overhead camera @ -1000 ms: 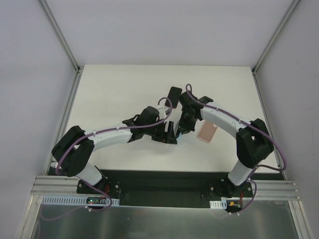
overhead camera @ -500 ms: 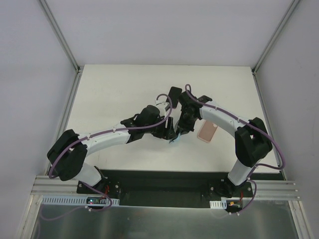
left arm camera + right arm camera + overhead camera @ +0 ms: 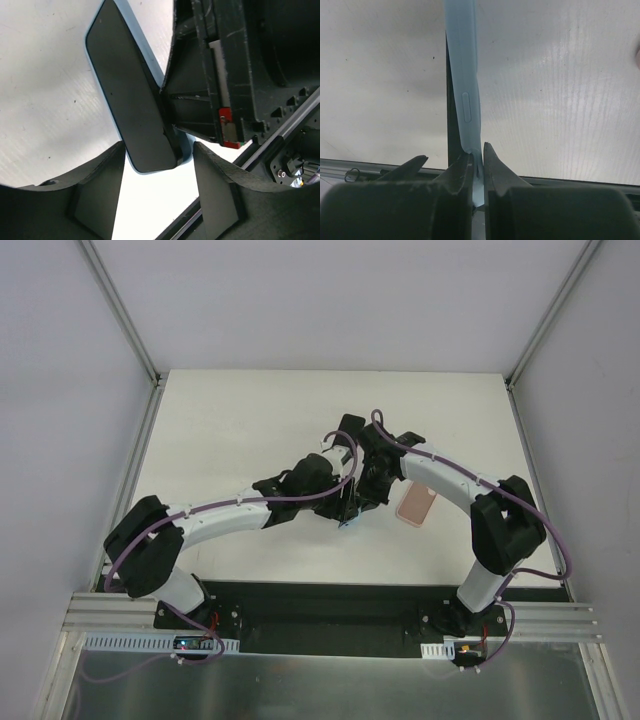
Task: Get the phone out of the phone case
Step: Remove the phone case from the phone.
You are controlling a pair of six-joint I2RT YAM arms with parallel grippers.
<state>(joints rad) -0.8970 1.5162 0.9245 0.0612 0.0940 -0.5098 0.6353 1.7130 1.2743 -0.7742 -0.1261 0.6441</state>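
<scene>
A black phone (image 3: pixel 131 95) sits in a light-blue case (image 3: pixel 464 75). It is held on edge above the table. My right gripper (image 3: pixel 477 159) is shut on the case's rim at its near end, and the phone's black edge (image 3: pixel 449 120) shows just left of the case. In the top view the right gripper (image 3: pixel 360 498) and left gripper (image 3: pixel 345 502) meet at the table's middle. My left gripper (image 3: pixel 157 200) is open. The phone's lower end sits just beyond the gap between its fingers (image 3: pixel 95 195), touching neither.
A pink phone-shaped thing (image 3: pixel 415 503) lies flat on the white table (image 3: pixel 230 430), right of the grippers and under the right arm. The black base plate (image 3: pixel 330 605) runs along the near edge. Grey walls stand on the left and right.
My left arm has stretched right and forward, bringing its open gripper up against the held phone. The right gripper has stayed shut on the case, almost still.
</scene>
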